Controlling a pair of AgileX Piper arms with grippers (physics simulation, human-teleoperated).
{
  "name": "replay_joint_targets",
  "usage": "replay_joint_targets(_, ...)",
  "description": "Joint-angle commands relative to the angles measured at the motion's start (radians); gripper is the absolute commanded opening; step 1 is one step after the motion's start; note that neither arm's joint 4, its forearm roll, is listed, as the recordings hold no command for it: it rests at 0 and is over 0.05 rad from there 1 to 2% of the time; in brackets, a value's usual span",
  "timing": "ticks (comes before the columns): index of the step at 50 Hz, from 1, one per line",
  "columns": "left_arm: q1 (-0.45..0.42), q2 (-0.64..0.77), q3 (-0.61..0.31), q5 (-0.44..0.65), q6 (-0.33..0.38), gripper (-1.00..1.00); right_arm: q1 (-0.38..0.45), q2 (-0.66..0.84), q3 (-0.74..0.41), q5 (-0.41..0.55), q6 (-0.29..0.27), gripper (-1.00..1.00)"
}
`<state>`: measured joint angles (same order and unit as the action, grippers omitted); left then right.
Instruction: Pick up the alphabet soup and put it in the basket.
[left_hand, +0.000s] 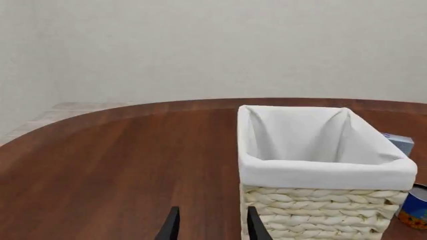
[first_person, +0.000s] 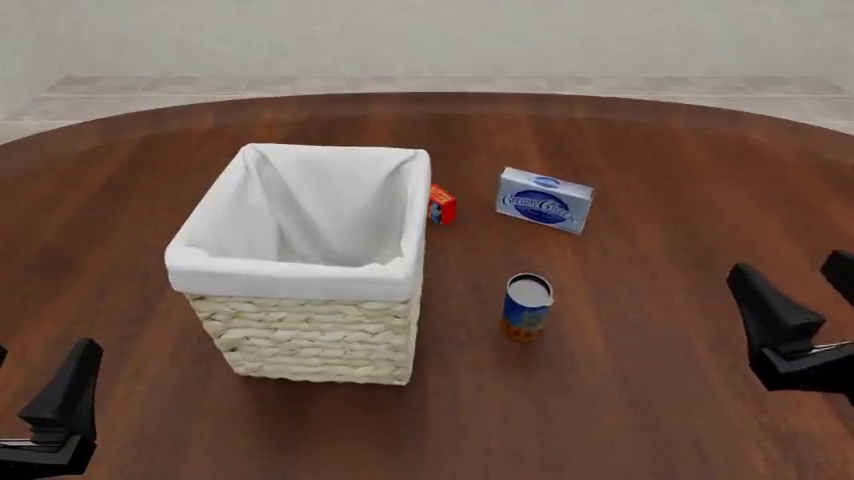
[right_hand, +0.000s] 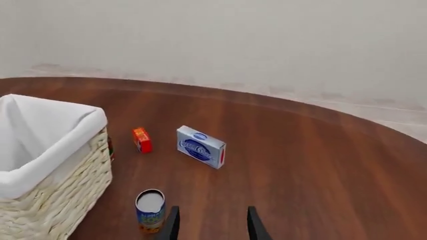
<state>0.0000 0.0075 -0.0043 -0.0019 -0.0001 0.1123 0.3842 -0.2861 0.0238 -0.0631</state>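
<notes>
The alphabet soup (first_person: 527, 306), a small blue can with an orange-red band and a pale top, stands upright on the table just right of the basket (first_person: 296, 272), a large wicker basket with white lining and nothing inside. The right wrist view shows the alphabet soup (right_hand: 150, 210) close ahead, beside the basket (right_hand: 50, 182). My right gripper (first_person: 807, 298) hovers open at the right edge, well away from the can. My left gripper (first_person: 30, 400) is open at the near left, short of the basket (left_hand: 320, 172). Neither gripper holds anything.
A flat blue-and-white cream cheese box (first_person: 545, 200) lies behind the can. A small red-orange box (first_person: 442, 205) sits against the basket's far right corner. The round brown wooden table (first_person: 667, 400) extends back toward a pale wall.
</notes>
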Motion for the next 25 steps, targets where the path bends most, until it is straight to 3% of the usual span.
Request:
replay_joint_targets(1,0.000,0.000,0.000,0.000,0.000,1.00,0.029,0.148,-0.019,-0.053,0.039,1.00)
replay_joint_targets(15,0.000,0.000,0.000,0.000,0.000,1.00,0.051,0.255,0.000,-0.162,-0.033,1.00)
replay_joint_targets(18,0.000,0.000,0.000,0.000,0.000,1.00,0.053,0.260,0.001,-0.173,-0.077,1.00)
replay_joint_targets(25,0.000,0.000,0.000,0.000,0.000,1.00,0.077,0.287,-0.014,-0.182,-0.075,1.00)
